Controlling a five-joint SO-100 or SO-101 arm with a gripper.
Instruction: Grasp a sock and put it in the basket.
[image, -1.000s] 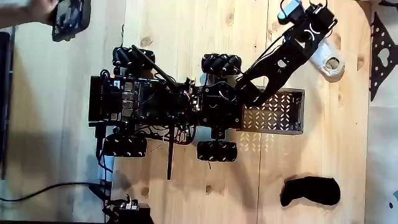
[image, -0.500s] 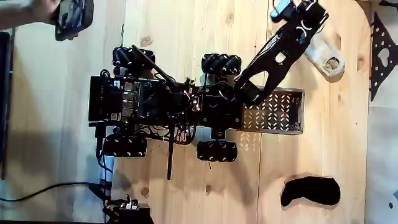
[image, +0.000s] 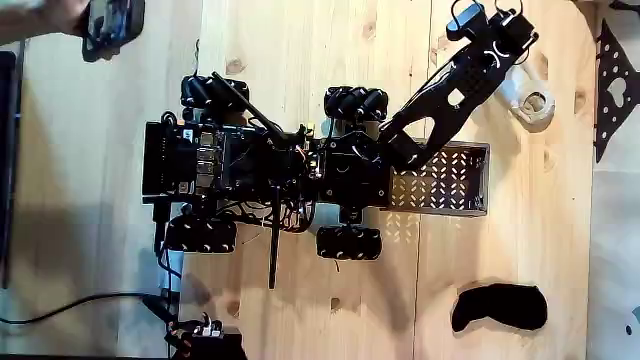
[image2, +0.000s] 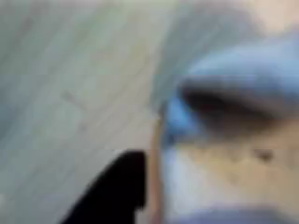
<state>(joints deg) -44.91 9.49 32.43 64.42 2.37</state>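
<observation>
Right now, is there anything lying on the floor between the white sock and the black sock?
No. In the fixed view, the black perforated basket sits between the white sock at the top and the black sock at the bottom, but it is carried on the chassis front.

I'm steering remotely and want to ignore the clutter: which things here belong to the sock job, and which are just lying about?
Belongs to the job:
- white sock, at the arm's tip
- basket, on the chassis front
- gripper, beside the sock; jaw state unclear

Just lying about:
- black sock, lower right in the fixed view
- cable, lower left
- handheld device, top left
</observation>
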